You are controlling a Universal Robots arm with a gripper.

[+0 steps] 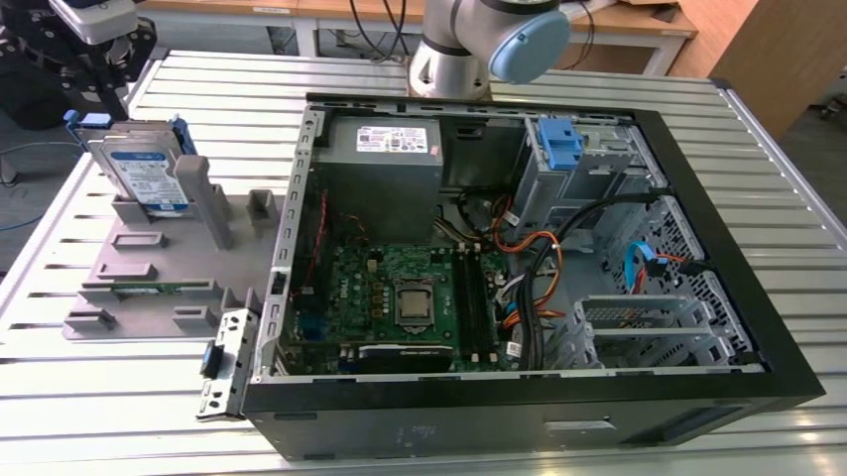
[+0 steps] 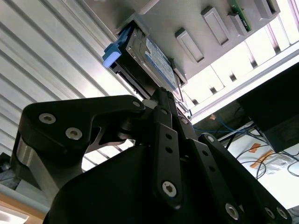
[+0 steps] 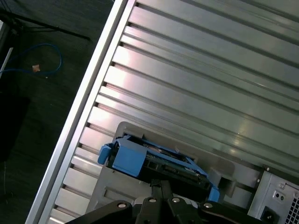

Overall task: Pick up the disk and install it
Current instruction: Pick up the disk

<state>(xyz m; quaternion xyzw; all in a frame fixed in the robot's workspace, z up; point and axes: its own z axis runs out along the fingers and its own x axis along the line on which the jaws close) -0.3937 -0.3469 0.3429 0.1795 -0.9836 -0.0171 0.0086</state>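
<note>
- Gripper [image 3: 161, 185]: in the first wrist view its black fingers are drawn together to a narrow point with nothing between them. I see it poised just over the disk and cannot tell whether it touches.
- The disk [image 3: 159, 163]: it stands on edge in a slot of a grey holder [image 1: 159, 248], not yet lifted. In the exterior view it sits toward ten o'clock from the middle of the computer case [image 1: 530, 402].
- Its look: a flat silver-grey drive with a white-and-blue label, wrapped in a blue plastic carrier. A blue tab juts out at one end of the edge facing the gripper.
- How I expect it to handle: dense and stiff for its size, with smooth metal faces that could slip. I judge the plastic carrier to flex a little, and the drive to dislike knocks.
- Where I would take hold: across the two flat faces near the exposed edge, squarely over the metal body. I would avoid the tab and the dark strip along that edge, which may be connectors.
- The holder rests on a slatted metal table [image 1: 79, 397], just beside the case at its nine o'clock side.
- Inside the open case, a green circuit board [image 1: 397, 288] lies low, a grey box with a white sticker [image 1: 384, 159] between ten and eleven o'clock.
- A narrow blue bracket [image 1: 561, 147] stands at one o'clock among loose cables [image 1: 556, 253].
</note>
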